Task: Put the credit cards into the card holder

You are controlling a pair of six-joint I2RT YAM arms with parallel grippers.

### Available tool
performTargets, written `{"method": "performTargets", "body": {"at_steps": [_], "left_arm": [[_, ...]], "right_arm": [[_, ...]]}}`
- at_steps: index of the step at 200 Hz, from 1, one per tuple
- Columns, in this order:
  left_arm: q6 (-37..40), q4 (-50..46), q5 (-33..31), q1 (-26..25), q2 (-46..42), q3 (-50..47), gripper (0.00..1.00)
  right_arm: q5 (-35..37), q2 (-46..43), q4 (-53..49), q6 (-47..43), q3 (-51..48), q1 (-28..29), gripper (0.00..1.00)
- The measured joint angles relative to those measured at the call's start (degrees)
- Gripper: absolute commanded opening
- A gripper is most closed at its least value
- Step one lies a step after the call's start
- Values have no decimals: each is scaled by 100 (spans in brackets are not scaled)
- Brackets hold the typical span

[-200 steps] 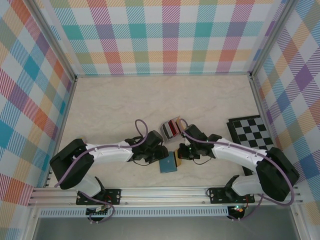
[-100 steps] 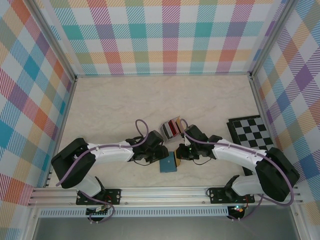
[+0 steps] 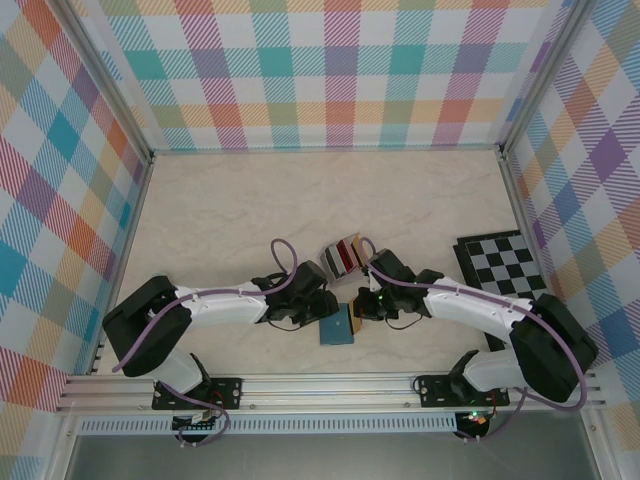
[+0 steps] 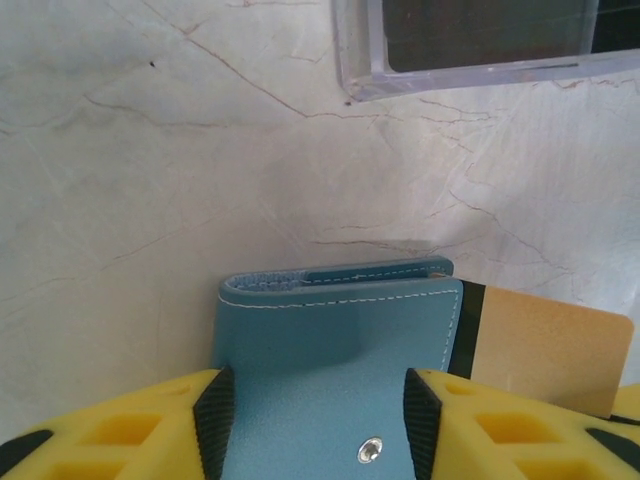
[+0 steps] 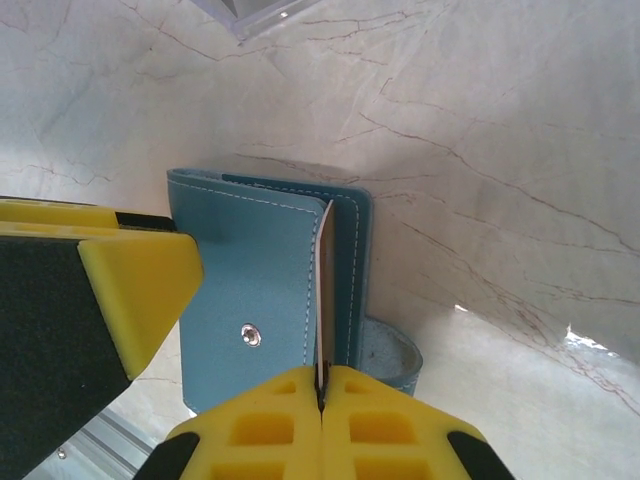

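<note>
The teal-blue card holder [image 3: 337, 327] lies near the front edge between both arms. In the left wrist view the card holder [image 4: 340, 330] lies below and between the black pads of my left gripper [image 4: 316, 425], which is open and holds nothing. A gold-yellow credit card [image 4: 545, 345] with a black stripe sticks out from its right side. My right gripper [image 5: 322, 385] is shut on that card [image 5: 322, 290], seen edge-on, its front end between the card holder's [image 5: 250, 270] flaps. The snap tab [image 5: 395, 355] lies flat underneath.
A small clear rack [image 3: 342, 255] with more cards stands just behind the holder, its edge [image 4: 470, 45] close ahead of the left gripper. A black-and-white chequered board [image 3: 505, 265] lies at the right. The plaid walls stand far off.
Both arms have shifted only slightly. The right gripper has edged a little toward the holder with the card still in it.
</note>
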Motion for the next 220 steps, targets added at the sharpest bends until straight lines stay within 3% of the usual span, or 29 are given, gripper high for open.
{"method": "performTargets", "body": {"at_steps": [134,165,220], "left_arm": [[160,-361,-168,0,-459,-4,79],[271,-649,-216,0,-691,-9,77],[380,-874,-175,7,-960,-188,58]], "right_arm": [[-369,-256,31,358,0,-133,1],[-509,-229,127,420,22,-195,2],[-356,52,24,407,59,-195,2]]}}
